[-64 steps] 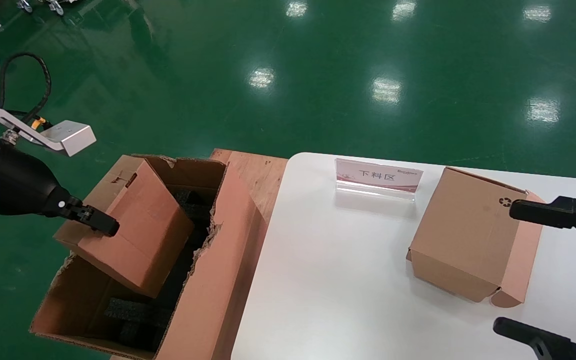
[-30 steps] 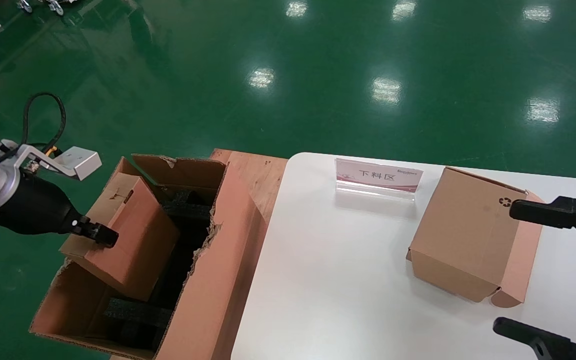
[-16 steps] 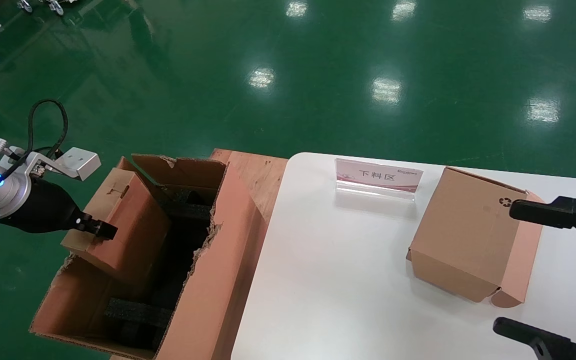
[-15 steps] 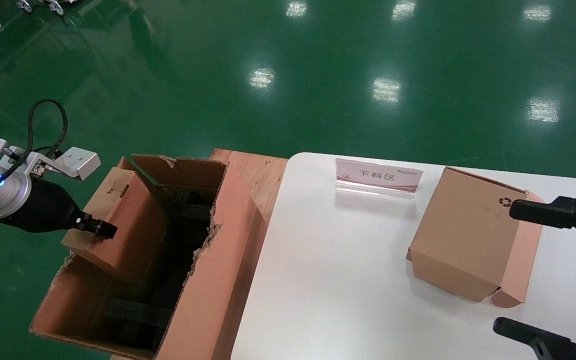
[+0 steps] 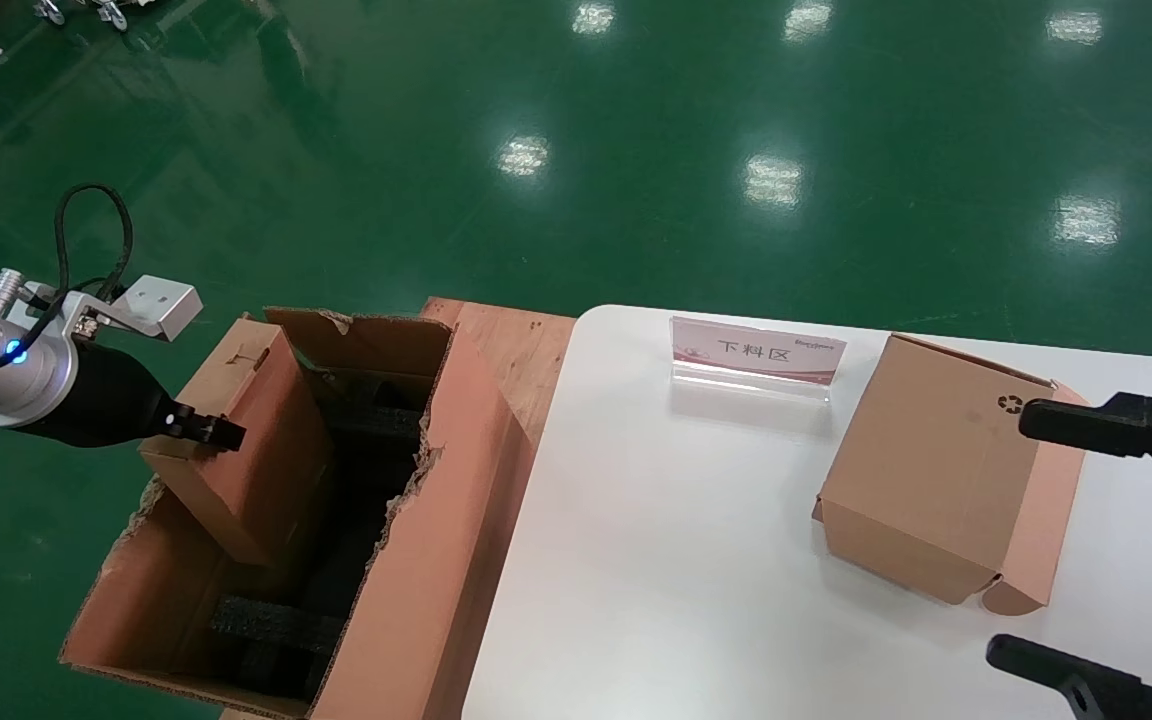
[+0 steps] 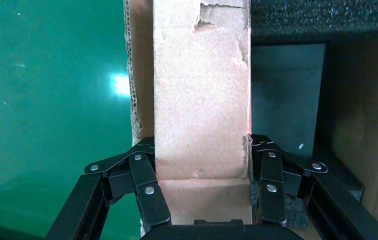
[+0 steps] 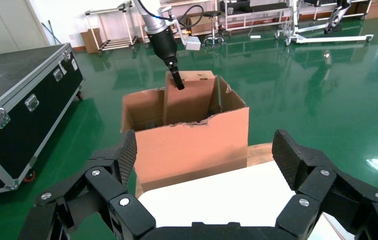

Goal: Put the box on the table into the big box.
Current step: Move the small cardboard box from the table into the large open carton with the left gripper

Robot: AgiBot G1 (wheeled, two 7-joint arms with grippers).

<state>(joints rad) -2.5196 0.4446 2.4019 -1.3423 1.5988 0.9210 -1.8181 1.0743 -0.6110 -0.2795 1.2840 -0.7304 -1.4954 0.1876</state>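
One small cardboard box (image 5: 246,440) is held by the left pincer (image 6: 202,167), whose fingers (image 6: 146,187) press flat against its two opposite faces. It stands steeply tilted — lower end down inside the big box (image 5: 416,560), upper end above the ragged rim at the carton's far-left corner, against the left wall. Black foam blocks (image 5: 271,625) lie on the carton floor below and beside it. The big box stands on a wooden board, just left of the white tabletop (image 5: 656,560).

On the tabletop, a second cardboard box (image 5: 936,470) with a black recycling symbol rests near the right edge, left of it an acrylic sign holder (image 5: 756,360). The right pincer (image 5: 1106,540) hovers at that box with its fingers spread wide — one at the box's upper corner, the other well apart nearer the robot, gripping nothing.
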